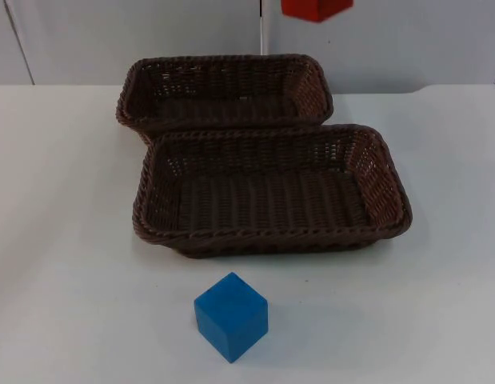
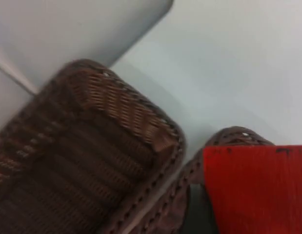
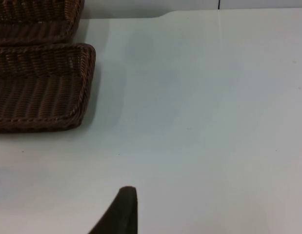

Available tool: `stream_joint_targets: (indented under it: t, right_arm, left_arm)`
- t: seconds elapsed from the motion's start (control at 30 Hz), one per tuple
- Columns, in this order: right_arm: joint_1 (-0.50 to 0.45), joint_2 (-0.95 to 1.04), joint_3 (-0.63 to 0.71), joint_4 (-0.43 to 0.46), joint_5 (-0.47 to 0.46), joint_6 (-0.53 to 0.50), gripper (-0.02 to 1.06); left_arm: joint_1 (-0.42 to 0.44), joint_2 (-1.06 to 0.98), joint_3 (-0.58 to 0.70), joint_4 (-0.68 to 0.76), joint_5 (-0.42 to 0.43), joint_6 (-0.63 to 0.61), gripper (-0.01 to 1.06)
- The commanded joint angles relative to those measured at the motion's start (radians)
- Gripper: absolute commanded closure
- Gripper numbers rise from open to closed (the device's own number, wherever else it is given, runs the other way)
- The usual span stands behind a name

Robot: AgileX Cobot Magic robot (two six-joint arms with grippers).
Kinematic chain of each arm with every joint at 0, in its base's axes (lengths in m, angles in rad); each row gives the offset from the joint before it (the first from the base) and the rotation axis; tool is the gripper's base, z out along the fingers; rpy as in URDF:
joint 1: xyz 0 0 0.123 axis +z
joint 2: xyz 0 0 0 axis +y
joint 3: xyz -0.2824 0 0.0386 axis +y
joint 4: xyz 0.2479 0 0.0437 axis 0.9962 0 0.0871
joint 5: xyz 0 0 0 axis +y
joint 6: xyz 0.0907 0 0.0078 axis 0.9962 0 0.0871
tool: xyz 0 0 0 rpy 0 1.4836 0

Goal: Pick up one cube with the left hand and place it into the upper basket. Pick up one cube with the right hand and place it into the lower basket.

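A red cube (image 1: 317,8) hangs in the air in front of the wall, above and behind the upper basket (image 1: 223,61). My left gripper (image 2: 253,209) is shut on this red cube (image 2: 255,180), with both woven baskets below it. A blue cube (image 1: 231,316) rests on the table in front of the lower basket (image 1: 271,237). Both brown baskets are empty. My right gripper (image 3: 124,214) hovers over bare table to the right of the lower basket (image 3: 38,83).
The two baskets touch, the lower one overlapping the upper one's front rim. The grey partition wall (image 1: 111,40) stands close behind the upper basket. White table (image 1: 63,240) lies on both sides of the baskets and around the blue cube.
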Motion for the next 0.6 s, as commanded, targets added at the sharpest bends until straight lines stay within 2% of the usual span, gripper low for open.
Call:
stream_joint_targets:
  t: [0.0,0.07,0.33,0.43,0.53,0.57]
  right_arm:
    - [-0.004,-0.003,0.000,0.003,-0.004,-0.006,-0.01]
    - [-0.004,-0.003,0.000,0.003,-0.004,-0.006,-0.01]
    - [-0.004,-0.003,0.000,0.002,-0.004,-0.008,-0.01]
    - [-0.004,-0.003,0.000,0.002,-0.004,-0.008,-0.01]
    - [-0.004,-0.003,0.000,0.002,-0.004,-0.008,-0.01]
    - [-0.004,-0.003,0.000,0.002,-0.004,-0.008,-0.01]
  left_arm:
    - [0.010,-0.028,0.000,0.035,0.008,-0.024,1.05]
    - [0.013,-0.031,-0.001,0.035,0.016,-0.026,1.05]
    - [0.144,-0.074,0.104,-0.018,0.029,-0.026,1.05]
    - [0.178,-0.102,0.160,-0.031,-0.005,-0.026,1.05]
    - [0.228,-0.146,0.266,-0.034,-0.092,-0.054,1.05]
    - [0.228,-0.146,0.266,-0.034,-0.092,-0.054,1.05]
